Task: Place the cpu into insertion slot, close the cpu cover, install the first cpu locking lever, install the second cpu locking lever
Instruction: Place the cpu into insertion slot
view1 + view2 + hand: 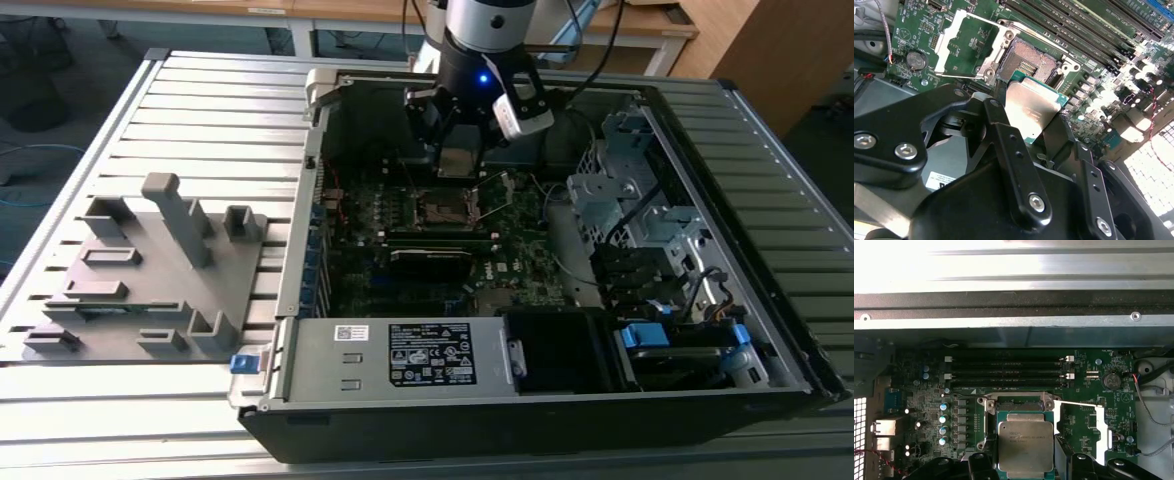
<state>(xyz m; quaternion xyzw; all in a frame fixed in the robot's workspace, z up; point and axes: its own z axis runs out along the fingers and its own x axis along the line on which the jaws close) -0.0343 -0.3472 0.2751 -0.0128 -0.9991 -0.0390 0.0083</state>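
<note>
My gripper (457, 168) is shut on the cpu (457, 160), a flat square chip with a silver-grey top, and holds it by two opposite edges. In both wrist views the cpu (1030, 107) (1025, 446) hangs a little above the insertion slot (1030, 59) (1019, 409), whose dark contact field still shows past the chip's edge. The insertion slot (446, 208) sits on the green board inside the open computer case. The cpu cover (966, 44) (1081, 432), a silver frame with a square window, is swung open beside the slot.
Long black memory slots (1009, 367) run beside the socket. A power supply (427, 355) fills the case's near side, and a drive cage (641, 225) stands at the exterior view's right. A grey fixture plate (147, 270) lies on the slatted table at the exterior view's left.
</note>
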